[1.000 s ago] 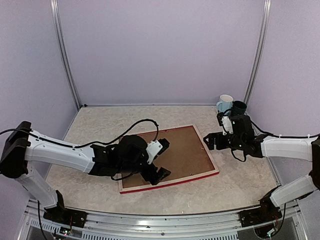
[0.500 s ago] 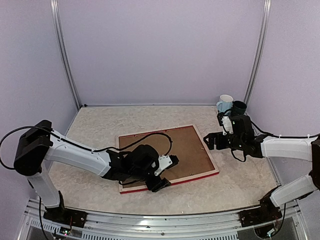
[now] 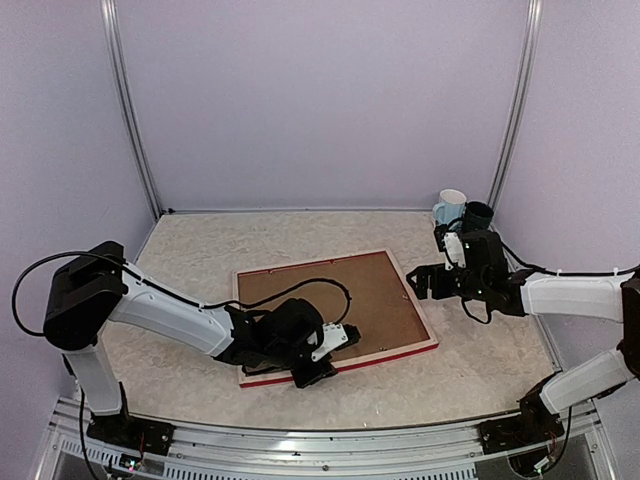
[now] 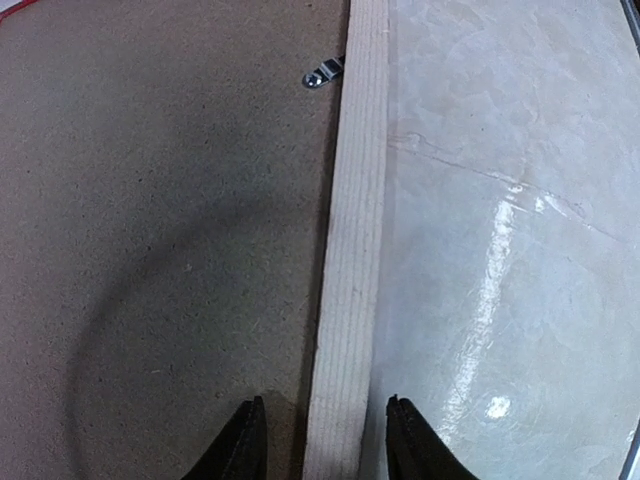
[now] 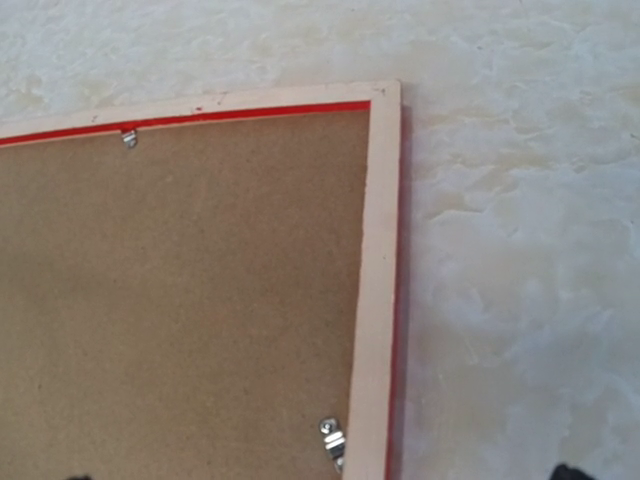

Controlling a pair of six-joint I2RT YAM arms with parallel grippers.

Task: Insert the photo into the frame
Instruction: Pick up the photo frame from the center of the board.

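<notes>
The frame (image 3: 390,355) lies face down on the table, pale wood rails around a brown backing board (image 3: 370,300); a thin red edge shows. The photo is hidden. My left gripper (image 3: 325,365) is low over the frame's near rail. In the left wrist view that rail (image 4: 355,250) runs between the two fingertips (image 4: 245,445), with a small gap on each side, so the left gripper (image 4: 325,440) is open. My right gripper (image 3: 420,282) hovers wide open and empty at the frame's right rail (image 5: 378,280), near its far right corner.
Two mugs, one pale (image 3: 452,208) and one dark (image 3: 478,214), stand in the back right corner behind the right arm. Small metal clips (image 5: 333,437) (image 4: 322,73) hold the backing board. The marbled table (image 4: 500,250) ends at side walls.
The left arm swung from over the backing board down to the frame's near rail, and its jaws narrowed around that rail. The right arm stayed still.
</notes>
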